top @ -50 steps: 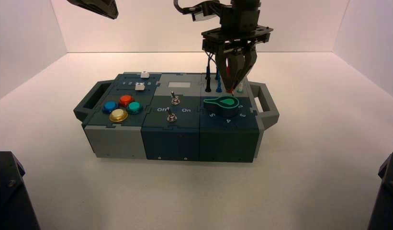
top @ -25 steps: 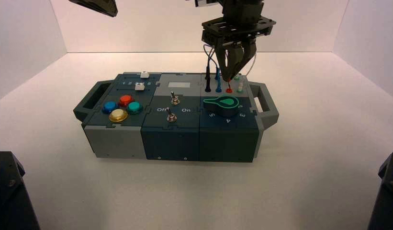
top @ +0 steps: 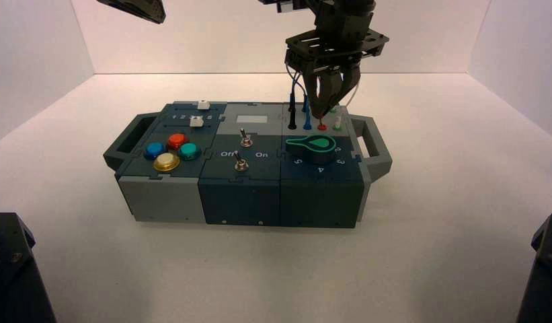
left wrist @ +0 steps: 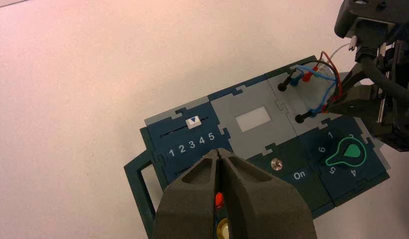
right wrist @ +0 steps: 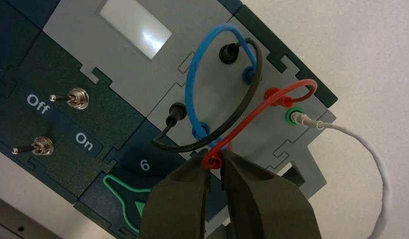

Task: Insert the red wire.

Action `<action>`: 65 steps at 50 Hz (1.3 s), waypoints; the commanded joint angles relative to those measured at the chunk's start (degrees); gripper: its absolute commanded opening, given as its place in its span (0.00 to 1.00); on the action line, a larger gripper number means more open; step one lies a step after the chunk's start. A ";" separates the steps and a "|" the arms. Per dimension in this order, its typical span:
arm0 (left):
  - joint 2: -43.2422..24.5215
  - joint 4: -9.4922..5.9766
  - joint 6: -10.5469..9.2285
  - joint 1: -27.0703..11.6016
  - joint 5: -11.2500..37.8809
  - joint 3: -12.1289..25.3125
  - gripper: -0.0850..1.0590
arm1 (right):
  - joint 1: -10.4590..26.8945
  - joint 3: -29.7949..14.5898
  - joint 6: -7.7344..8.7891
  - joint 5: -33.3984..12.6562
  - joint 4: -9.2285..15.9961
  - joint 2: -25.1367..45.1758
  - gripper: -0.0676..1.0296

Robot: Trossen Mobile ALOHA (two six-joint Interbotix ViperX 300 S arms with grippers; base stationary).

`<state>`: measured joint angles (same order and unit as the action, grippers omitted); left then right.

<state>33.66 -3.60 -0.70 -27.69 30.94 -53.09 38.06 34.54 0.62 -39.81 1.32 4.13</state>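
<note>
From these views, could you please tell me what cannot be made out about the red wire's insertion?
- Right wrist view: the red wire's near plug meets the right gripper; its socket is hidden by the fingertips.
- High view: the plug's seating is too small to make out.
- Left wrist view: the left gripper hides the buttons.

1. The red wire (right wrist: 257, 110) is bright red, with red plugs.
2. The blue wire (right wrist: 192, 84) is sky blue; the black wire (right wrist: 242, 107) is black.
3. The white wire (right wrist: 376, 164) is white.
4. The knob (top: 312, 145) is green.
5. The box (top: 246, 195) is dark teal with grey panels.
6. The buttons (top: 169, 151) are blue, orange-red, teal and yellow.
7. Both grippers are dark grey.
</note>
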 commanded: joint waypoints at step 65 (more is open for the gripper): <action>0.53 0.18 0.26 -0.09 -0.53 1.67 0.05 | 0.00 -1.05 -0.44 0.97 -1.32 0.44 0.04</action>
<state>33.66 -3.60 -0.70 -27.69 30.94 -53.09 37.97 34.45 0.53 -39.02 0.09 4.83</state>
